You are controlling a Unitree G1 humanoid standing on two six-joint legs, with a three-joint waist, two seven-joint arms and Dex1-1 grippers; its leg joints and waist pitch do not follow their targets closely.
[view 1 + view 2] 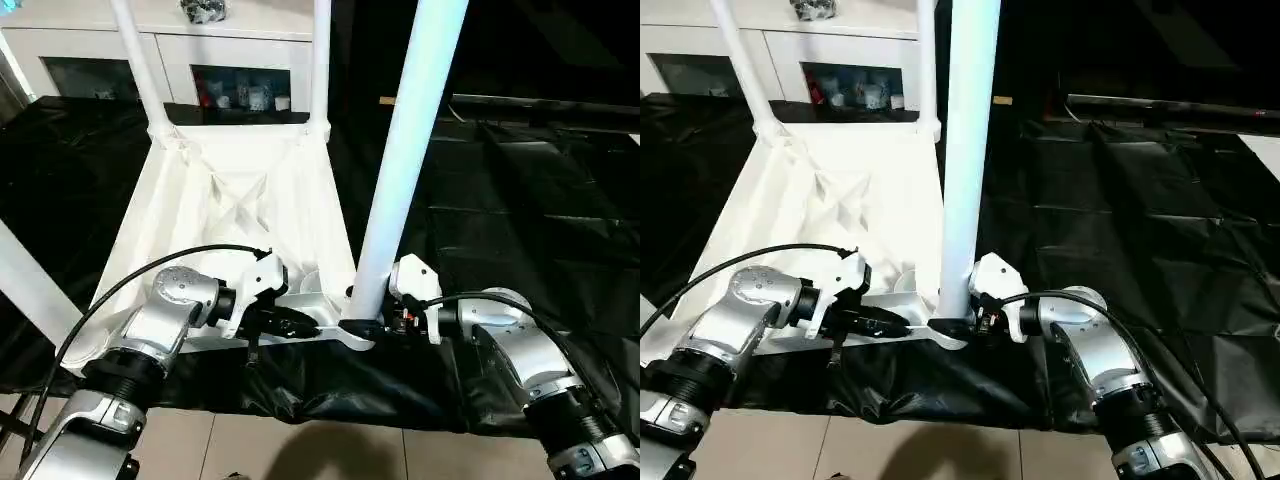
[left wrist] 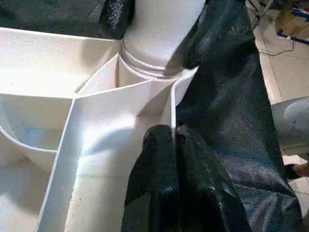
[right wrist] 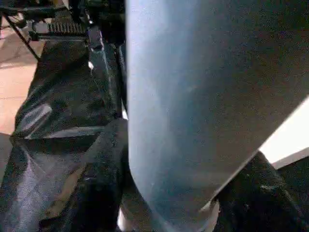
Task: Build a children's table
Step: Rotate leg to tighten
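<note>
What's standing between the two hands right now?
The near-corner leg in its socket, seen in the left eye view, between the left hand and right hand.

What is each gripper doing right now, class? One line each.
Left gripper: closed on the tabletop rib.
Right gripper: fingers around the base of the near leg.

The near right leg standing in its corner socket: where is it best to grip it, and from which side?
Probably low on the near right leg, just above the socket, coming level from the robot's right. The tube is upright and round, and the right gripper is already there.
</note>
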